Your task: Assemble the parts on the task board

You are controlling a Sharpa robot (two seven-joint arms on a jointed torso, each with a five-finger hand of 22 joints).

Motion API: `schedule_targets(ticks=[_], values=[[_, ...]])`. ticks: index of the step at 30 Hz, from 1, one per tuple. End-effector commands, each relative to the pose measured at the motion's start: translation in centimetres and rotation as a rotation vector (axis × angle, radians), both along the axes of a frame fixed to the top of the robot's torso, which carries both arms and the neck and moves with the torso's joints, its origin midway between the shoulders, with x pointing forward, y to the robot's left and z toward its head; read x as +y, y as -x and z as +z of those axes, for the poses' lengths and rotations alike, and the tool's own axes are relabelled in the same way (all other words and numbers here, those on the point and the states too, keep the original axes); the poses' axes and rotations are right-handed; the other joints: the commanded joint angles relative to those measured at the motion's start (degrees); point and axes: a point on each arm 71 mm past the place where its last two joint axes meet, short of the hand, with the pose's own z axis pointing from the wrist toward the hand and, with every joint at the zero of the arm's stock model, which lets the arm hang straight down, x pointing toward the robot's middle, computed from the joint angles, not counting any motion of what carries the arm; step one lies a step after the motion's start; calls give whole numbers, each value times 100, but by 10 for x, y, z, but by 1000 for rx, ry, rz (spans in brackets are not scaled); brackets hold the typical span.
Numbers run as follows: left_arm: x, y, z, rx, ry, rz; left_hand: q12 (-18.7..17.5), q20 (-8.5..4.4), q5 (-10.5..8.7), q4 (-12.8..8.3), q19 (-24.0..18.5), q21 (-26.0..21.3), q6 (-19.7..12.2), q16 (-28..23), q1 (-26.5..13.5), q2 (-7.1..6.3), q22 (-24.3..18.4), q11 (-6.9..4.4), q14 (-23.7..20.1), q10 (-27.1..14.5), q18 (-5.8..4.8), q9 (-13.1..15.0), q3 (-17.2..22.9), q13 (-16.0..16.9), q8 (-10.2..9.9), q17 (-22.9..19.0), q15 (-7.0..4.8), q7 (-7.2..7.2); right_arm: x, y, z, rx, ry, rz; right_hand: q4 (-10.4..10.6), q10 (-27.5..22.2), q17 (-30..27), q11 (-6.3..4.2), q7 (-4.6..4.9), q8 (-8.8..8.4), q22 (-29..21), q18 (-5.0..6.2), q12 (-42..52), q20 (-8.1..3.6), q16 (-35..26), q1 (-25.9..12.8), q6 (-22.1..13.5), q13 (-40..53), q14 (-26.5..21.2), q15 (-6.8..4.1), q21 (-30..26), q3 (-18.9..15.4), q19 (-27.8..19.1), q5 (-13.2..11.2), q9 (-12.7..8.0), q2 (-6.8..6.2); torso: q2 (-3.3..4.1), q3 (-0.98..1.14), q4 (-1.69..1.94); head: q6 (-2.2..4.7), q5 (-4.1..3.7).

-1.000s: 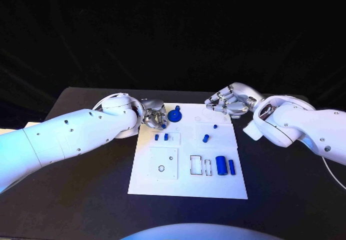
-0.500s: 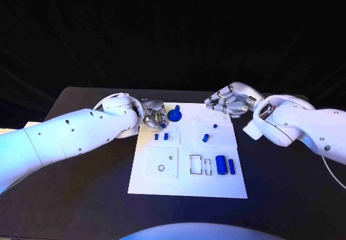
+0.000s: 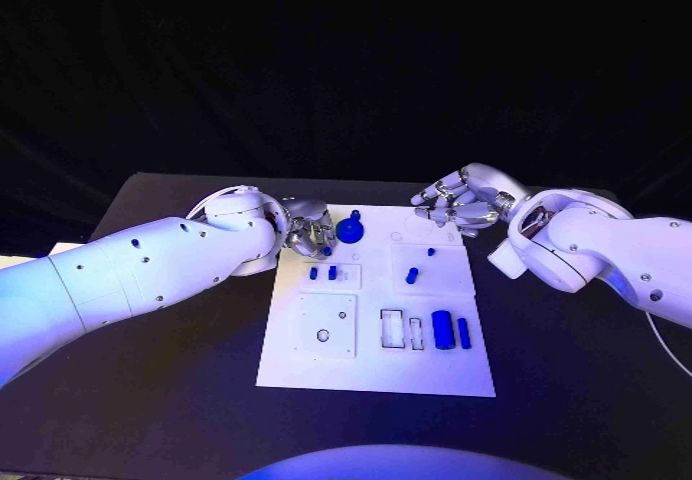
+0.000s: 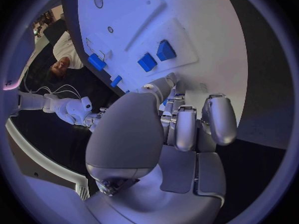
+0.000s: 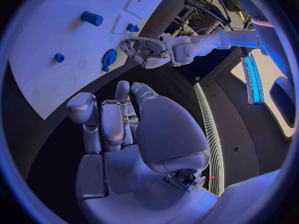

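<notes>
**Both hands at the board's far corners**

The silver left hand [image 3: 306,234] hovered with fingers curled, grasping nothing, at the far-left corner of the flat white task board [image 3: 375,370]. The silver right hand [image 3: 462,204] was partly open, holding nothing, at the far-right corner. A round blue gear-shaped part [image 3: 351,233] stood just right of the left hand. Nearer lay two small blue blocks [image 3: 323,272] and two blue cylinders [image 3: 450,332]. The board lay on a matte black table [image 3: 159,400], with dark surroundings beyond.
</notes>
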Motion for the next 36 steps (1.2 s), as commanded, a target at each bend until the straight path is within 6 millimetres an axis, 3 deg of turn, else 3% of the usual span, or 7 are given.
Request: schedule_targets(ticks=[1,8,10,16,22,28,36], values=[[4,-1,-1,4,-14,16,-69,45,-18,0,-21,-67,-145,-44,-75,-30,251,14,103,-110,-27,-33,44,-21,-17,-40,48,29,-2,-1,-2,2,29,-14,18,-177,-357,-4,65,3,-196,96,-369,22,-403,-2,-18,-375,-101,22,-151,75,-98,-44,-5,-105,-2,-6,-2,3,-11],[11,-2,1,-19,2,32,-126,73,-21,-7,-54,-172,-214,-55,-117,-76,190,53,92,-217,-7,-30,58,-44,6,-74,74,54,-10,-3,-5,18,91,-24,-42,-488,-781,109,130,91,-407,124,-1452,84,-865,196,-48,-1506,-158,104,-333,286,-141,-135,20,-254,3,-5,11,27,-36],[14,-1,3,-28,20,33,-125,82,-19,-21,-53,-175,-170,-52,-107,-73,189,62,92,-224,-7,-20,76,-45,31,-75,83,57,-13,-3,-6,16,121,-22,-107,-314,-844,165,138,149,-398,123,-1816,95,-913,270,-18,-2016,-134,119,-341,442,-109,-274,36,-295,2,-10,13,31,-38],[29,-1,13,-7,138,57,-107,96,-23,-63,-115,-372,-27,-134,-108,-105,70,56,36,-232,35,1,107,-41,96,-238,83,34,-23,-5,-9,9,223,-29,-316,-97,-887,97,58,219,-374,117,-2176,70,-925,450,140,-2608,-97,82,-338,694,-62,-848,57,-335,-5,7,-4,62,-42],[59,-4,32,19,499,190,104,79,-30,-32,-291,-881,365,-431,-183,38,-242,9,-153,8,137,59,159,37,303,-742,45,19,-27,-6,-8,-90,402,-3,-503,161,-773,17,-29,269,-89,64,-2284,22,-764,548,375,-2938,19,20,-163,835,133,-1113,82,-372,-14,13,-8,121,-112],[85,-6,41,52,819,301,266,33,-1,-268,-948,-2435,515,-1316,42,167,-1189,11,-752,19,418,68,364,103,385,-2029,19,49,-24,-5,-9,-199,574,23,-613,285,-763,1,-49,221,77,31,-2494,-1,-724,538,487,-3298,109,16,-58,963,255,-1386,73,-405,-21,-8,0,152,-298],[94,8,42,172,1205,389,439,42,6,-293,-1142,-2891,577,-1571,-98,277,-1466,4,-878,-12,480,62,395,180,427,-2348,32,60,-10,0,-20,-280,706,69,-642,23,-894,86,-51,121,-21,47,-2808,36,-854,469,487,-3674,91,64,-124,1143,214,-1691,44,-524,-15,-14,-11,218,-356]])
